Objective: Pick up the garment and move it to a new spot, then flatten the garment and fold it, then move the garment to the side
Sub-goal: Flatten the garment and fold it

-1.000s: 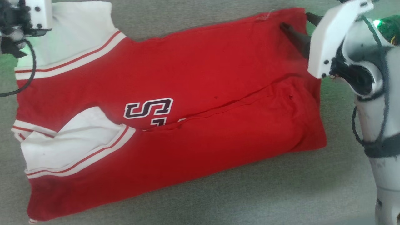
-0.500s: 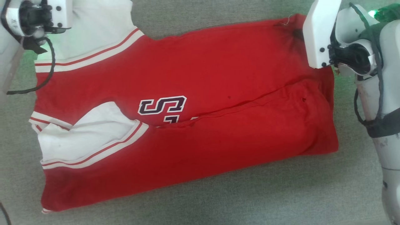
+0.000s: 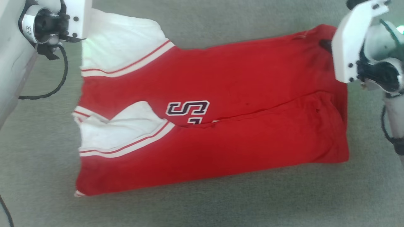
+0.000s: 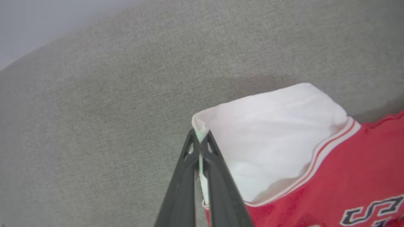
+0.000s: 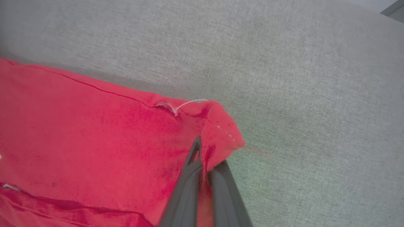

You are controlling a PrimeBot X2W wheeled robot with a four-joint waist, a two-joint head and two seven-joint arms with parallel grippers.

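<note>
The garment (image 3: 240, 78) is lying across the middle of the worktop (image 3: 221, 205), its sleeves pointing to the robot's left and its hem to the right. Its near side is lying folded over the middle. The left claw (image 4: 199, 138) is sitting at the far sleeve's corner, and the right claw (image 5: 206, 157) at the far hem corner.

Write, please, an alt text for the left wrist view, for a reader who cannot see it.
The left gripper holds the corner of a white sleeve between its two shut dark fingers. The sleeve belongs to a red jersey T-shirt with black lettering, lying on a grey fabric surface.
</note>
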